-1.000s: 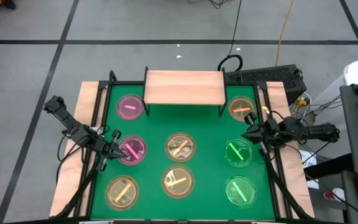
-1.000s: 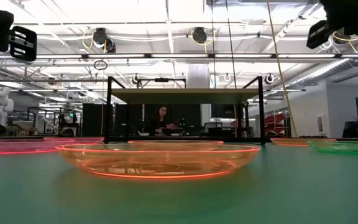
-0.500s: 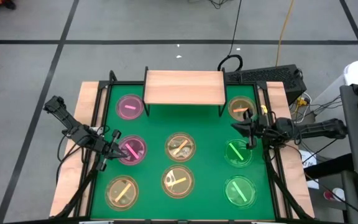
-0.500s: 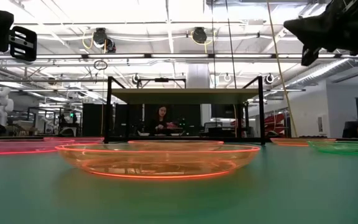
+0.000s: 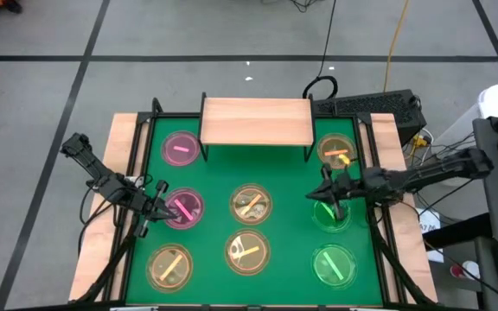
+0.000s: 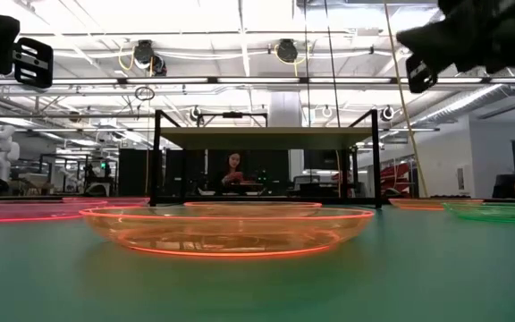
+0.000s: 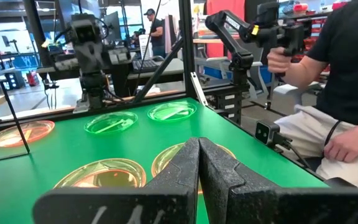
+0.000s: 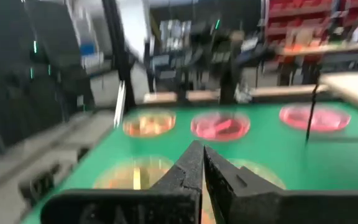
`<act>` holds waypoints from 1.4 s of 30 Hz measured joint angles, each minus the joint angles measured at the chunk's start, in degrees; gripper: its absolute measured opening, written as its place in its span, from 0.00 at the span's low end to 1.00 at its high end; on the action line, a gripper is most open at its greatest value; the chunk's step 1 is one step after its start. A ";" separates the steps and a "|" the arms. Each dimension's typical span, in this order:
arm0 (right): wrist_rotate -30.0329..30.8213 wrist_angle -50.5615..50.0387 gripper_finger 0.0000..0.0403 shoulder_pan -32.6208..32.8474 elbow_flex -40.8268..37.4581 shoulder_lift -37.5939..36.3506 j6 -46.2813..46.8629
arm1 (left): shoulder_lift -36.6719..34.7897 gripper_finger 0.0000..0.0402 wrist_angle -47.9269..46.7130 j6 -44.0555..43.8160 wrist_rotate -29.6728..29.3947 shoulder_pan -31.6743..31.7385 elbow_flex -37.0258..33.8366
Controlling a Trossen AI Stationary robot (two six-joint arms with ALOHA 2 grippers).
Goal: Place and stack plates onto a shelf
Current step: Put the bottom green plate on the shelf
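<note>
In the high view the light-wood shelf [image 5: 256, 121] stands on thin black legs at the table's far edge. Eight plates lie on the green table: two pink [image 5: 181, 149] [image 5: 184, 207], several amber [image 5: 251, 204] [image 5: 336, 152], two green [image 5: 331, 213] [image 5: 334, 264]. My left gripper [image 5: 160, 202] [image 7: 199, 146] is shut and hovers at the left rim of the nearer pink plate. My right gripper [image 5: 325, 192] [image 8: 202, 155] is shut and hangs above the far edge of the upper green plate. The low view shows both arms well above the table.
A black frame rail and wooden side boards [image 5: 124, 142] border the table left and right. Cables and a dark box [image 5: 379, 105] lie behind the right far corner. A seated person [image 7: 347, 74] holds a control arm beyond the table's near side.
My right gripper has moved from over the table's right edge toward the left, reaching in above the upper green plate, and has turned as the arm stretched out. It has stayed high above the table. The plates have not moved.
</note>
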 joint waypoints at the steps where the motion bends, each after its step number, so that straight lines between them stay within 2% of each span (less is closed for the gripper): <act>1: 0.06 -1.05 0.00 0.49 0.02 1.28 -0.91 | 0.00 0.04 0.00 -0.01 0.00 0.00 -0.01; 6: 5.86 -3.02 0.00 1.22 0.06 9.96 -3.13 | 0.00 0.04 -0.01 -0.01 -0.01 0.00 0.00; 10: 3.72 2.50 0.02 1.27 0.17 17.42 -5.82 | 0.00 0.04 -0.02 0.00 0.00 0.00 -0.01; 13: 1.50 7.78 0.08 1.27 0.15 22.57 -8.78 | 0.00 0.04 -0.13 0.00 0.00 0.00 -0.01; 17: 2.80 15.01 0.18 1.17 0.25 28.02 -10.29 | 0.00 0.04 -0.14 0.00 -0.01 0.00 0.00; 23: 3.00 13.22 0.32 2.77 5.72 34.06 -10.57 | 0.00 0.04 -0.14 0.00 0.00 0.00 -0.01; 27: 2.97 1.45 0.36 3.51 11.99 35.95 -8.49 | 0.00 0.04 -0.17 0.00 0.00 0.00 0.00; 31: 1.15 -22.58 0.37 3.52 19.90 35.99 -3.74 | 0.00 0.04 -0.17 -0.02 0.00 0.00 0.01; 34: -7.06 -39.59 0.37 3.55 26.65 35.40 0.21 | 0.00 0.04 -0.17 0.00 -0.01 0.00 -0.01; 37: -16.09 -50.84 0.37 3.65 31.70 34.15 4.21 | 0.00 0.04 -0.19 0.00 -0.02 0.00 0.00; 39: -21.34 -53.84 0.36 4.29 32.73 33.01 7.28 | 0.00 0.04 -0.19 -0.02 -0.02 0.00 0.00; 42: -24.12 -54.15 0.36 6.70 32.22 31.23 9.58 | 0.00 0.04 -0.19 0.00 -0.02 0.00 -0.01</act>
